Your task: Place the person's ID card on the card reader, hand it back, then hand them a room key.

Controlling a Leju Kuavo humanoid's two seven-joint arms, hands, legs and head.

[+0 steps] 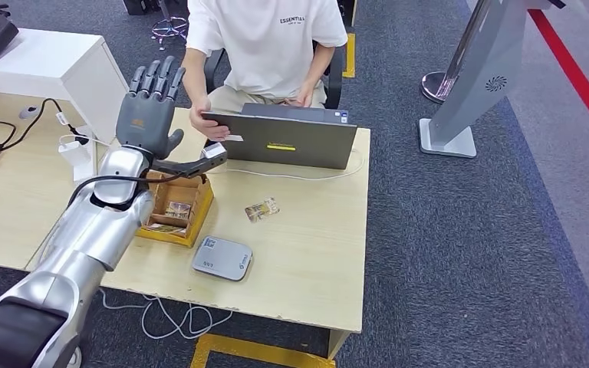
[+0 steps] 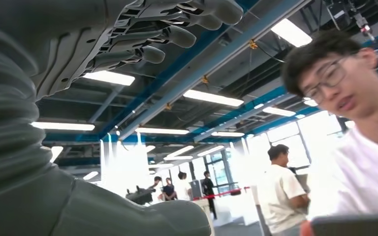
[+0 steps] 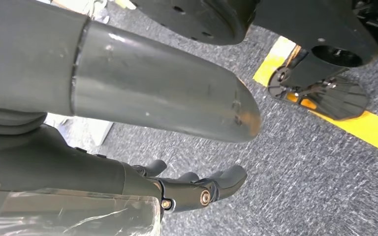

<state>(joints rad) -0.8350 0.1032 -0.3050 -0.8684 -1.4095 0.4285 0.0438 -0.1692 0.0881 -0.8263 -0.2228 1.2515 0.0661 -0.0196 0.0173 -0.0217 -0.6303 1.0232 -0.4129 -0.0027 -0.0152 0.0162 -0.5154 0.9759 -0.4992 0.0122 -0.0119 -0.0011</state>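
My left hand [image 1: 150,106] is raised above the table's back left, fingers straight up and spread, nothing in it. In the left wrist view its fingers [image 2: 177,34] stretch out against the ceiling. The grey card reader [image 1: 222,258] lies near the table's front edge with nothing on it. A patterned card [image 1: 261,209] lies flat on the table just behind the reader, slightly to its right. An open cardboard box [image 1: 199,205] with cards inside sits under my left forearm. My right hand [image 3: 197,189] hangs over the carpet, fingers loosely bent, holding nothing.
A person in a white shirt [image 1: 268,38] sits behind an open laptop [image 1: 291,142], one hand [image 1: 203,123] on its left edge. A white cabinet [image 1: 54,65], cables and a charger [image 1: 73,149] lie at the left. A grey stand [image 1: 468,84] rises on the right.
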